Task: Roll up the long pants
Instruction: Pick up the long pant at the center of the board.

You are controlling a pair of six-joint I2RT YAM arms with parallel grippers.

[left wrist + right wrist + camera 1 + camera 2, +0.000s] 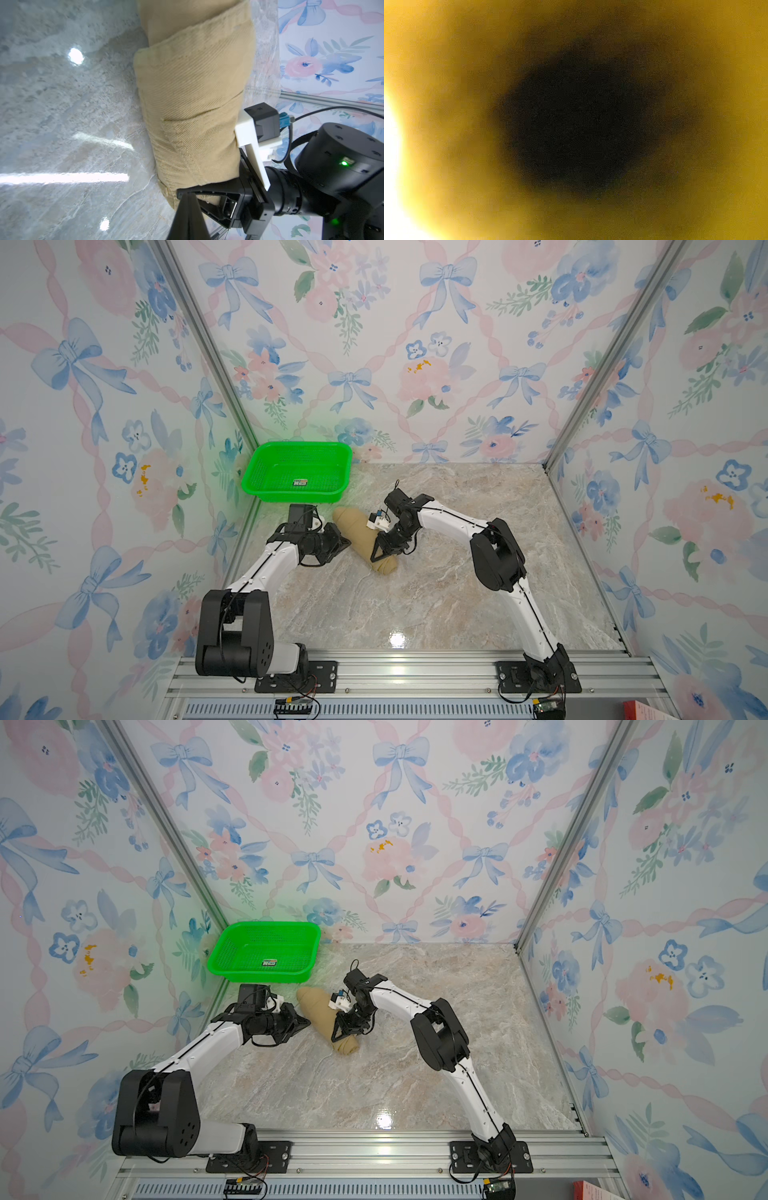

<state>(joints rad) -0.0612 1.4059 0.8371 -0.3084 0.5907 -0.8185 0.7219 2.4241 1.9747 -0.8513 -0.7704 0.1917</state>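
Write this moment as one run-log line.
tan rolled cotton pants: lying on marble table; left hand: closed, beside roll; right hand: closed on roll's near end; green plastic basket: far-left corner

floral wallpaper (415, 323) with blue bows, pink ribbons and pale roses covers the back and both side walls. aluminium corner posts (202, 335) rise at the back corners. the tabletop (457, 572) is glossy beige marble pattern, with a bright glare spot (397, 640) near the ribbed aluminium rail (415, 672) in front.
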